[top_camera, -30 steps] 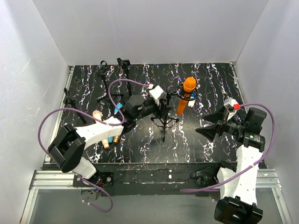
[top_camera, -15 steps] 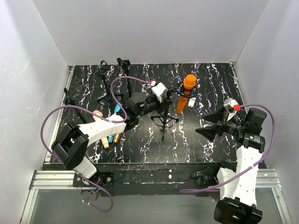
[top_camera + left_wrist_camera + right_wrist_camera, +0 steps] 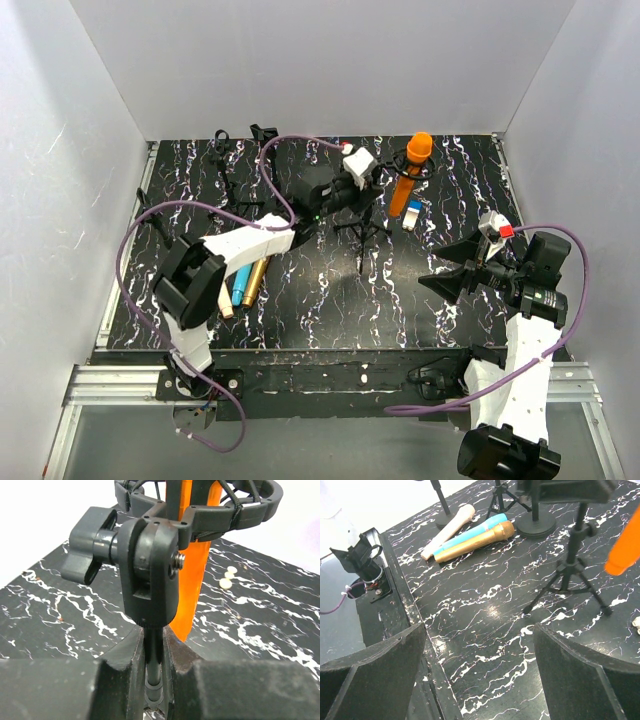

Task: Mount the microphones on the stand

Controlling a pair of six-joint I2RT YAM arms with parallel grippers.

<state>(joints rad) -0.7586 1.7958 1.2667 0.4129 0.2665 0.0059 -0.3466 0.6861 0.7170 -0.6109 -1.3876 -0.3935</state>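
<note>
The left tool (image 3: 153, 655) was clenched on the thin pole (image 3: 151, 635) of the stand (image 3: 149, 570), just under its pivot block. Just beyond it the orange microphone (image 3: 192, 585) hung through the ring mount (image 3: 220, 512), its head cut off at the frame top. The right tool (image 3: 478, 672) gaped, grasping nothing. The gold microphone (image 3: 476, 542), light blue microphone (image 3: 485, 524) and pink-beige microphone (image 3: 449, 525) lay side by side on the worktop (image 3: 485, 630), upper left in the right wrist view. Their long axes ran lower left to upper right. They were nearer the left arm, which partly hid the pink-beige one from above.
</note>
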